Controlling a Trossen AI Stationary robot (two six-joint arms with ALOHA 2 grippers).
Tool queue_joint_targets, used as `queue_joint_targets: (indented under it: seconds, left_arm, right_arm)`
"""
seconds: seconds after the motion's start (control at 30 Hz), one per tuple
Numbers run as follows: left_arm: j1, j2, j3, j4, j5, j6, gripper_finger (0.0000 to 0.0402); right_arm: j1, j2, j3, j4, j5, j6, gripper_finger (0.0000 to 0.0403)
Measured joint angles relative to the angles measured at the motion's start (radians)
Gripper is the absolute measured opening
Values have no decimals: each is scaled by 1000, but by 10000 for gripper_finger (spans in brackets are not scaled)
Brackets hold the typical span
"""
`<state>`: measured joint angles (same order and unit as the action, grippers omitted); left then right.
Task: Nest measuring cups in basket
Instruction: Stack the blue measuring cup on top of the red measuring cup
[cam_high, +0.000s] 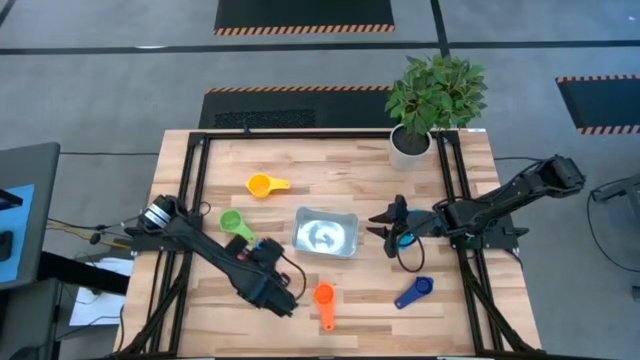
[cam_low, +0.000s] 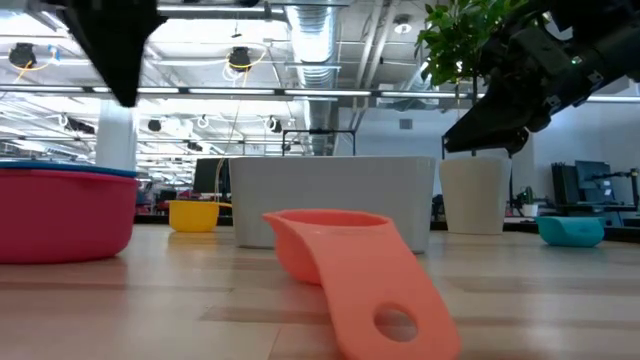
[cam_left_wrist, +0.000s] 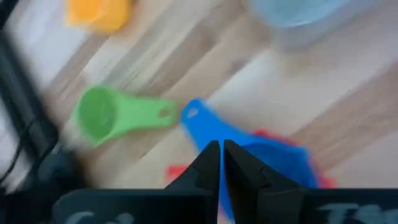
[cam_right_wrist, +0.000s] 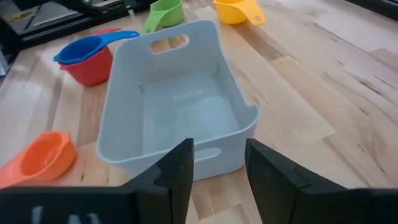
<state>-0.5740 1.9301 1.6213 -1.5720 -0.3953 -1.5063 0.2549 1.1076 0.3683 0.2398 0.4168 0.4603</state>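
Observation:
The pale grey basket (cam_high: 325, 233) (cam_right_wrist: 180, 118) stands at the table's middle. On the table to its left a blue cup (cam_right_wrist: 81, 50) (cam_left_wrist: 261, 155) sits nested in a red cup (cam_right_wrist: 90, 71) (cam_low: 60, 215). My left gripper (cam_left_wrist: 221, 152) (cam_low: 125, 95) hangs shut above them and touches nothing. The green cup (cam_high: 232, 222) (cam_left_wrist: 109, 115) and the yellow cup (cam_high: 262, 185) lie farther left and back. Near the front edge lie the orange cup (cam_high: 323, 296) (cam_low: 340, 250) and a dark blue cup (cam_high: 412, 293). My right gripper (cam_right_wrist: 217, 168) (cam_high: 385, 228) is open, just right of the basket, above a light blue cup (cam_high: 405, 240).
A white pot with a green plant (cam_high: 415, 130) stands at the far right corner. Black frame rails (cam_high: 195, 190) run along the table's left and right sides. Bare wood lies between the basket and the far edge.

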Motion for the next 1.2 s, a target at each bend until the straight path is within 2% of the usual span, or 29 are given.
queue_joint_targets:
  seconds: [0.2, 0.27, 0.5, 0.57, 0.87, 0.97, 1.2]
  left_arm:
    - [-9, -16, -107, 28, 136, -15, 13]
    - [-21, -19, -141, 26, 159, 42, 13]
    - [-15, -23, -190, 57, 131, 220, 13]
    - [2, -24, -207, 73, 163, 251, 13]
    - [22, -24, -340, 382, 301, 293, 13]
    - [30, -22, -335, 460, 338, 294, 13]
    - [65, -23, -214, 426, 334, 307, 13]
  right_arm:
    - [23, 0, 0, 1, 0, 0, 167]
    - [23, 0, 0, 5, 0, 0, 165]
    - [18, 0, 0, 15, 0, -5, 164]
    - [18, 0, 0, 19, 0, -6, 162]
    - [27, 0, 0, 22, -1, -9, 152]
    - [27, 0, 0, 25, -1, -14, 150]
    - [26, 0, 0, 27, -1, -16, 149]
